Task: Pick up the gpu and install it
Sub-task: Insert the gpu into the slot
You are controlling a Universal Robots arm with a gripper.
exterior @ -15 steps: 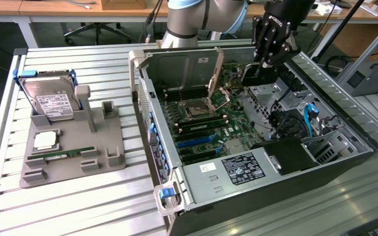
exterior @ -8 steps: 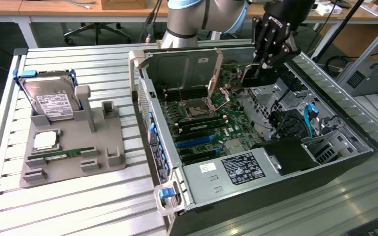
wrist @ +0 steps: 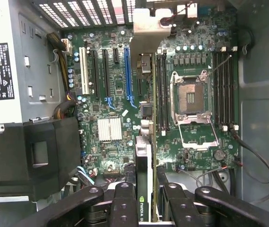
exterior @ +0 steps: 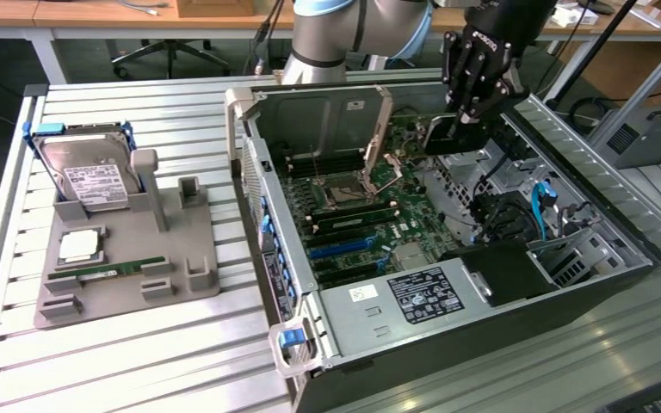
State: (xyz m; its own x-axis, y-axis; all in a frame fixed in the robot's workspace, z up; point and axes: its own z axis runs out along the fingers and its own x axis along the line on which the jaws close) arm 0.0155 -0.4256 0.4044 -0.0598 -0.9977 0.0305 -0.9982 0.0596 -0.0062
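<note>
Exterior view: slatted metal table, desks behind; gripper holds gpu.

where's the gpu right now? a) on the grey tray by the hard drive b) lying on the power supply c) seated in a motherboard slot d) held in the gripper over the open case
d: the gpu sits edge-on between the fingers of the gripper, above the motherboard of the open case, clear of the slots.

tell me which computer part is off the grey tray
The gpu, in the gripper over the open case; hard drive and memory stick sit on the tray.
</note>
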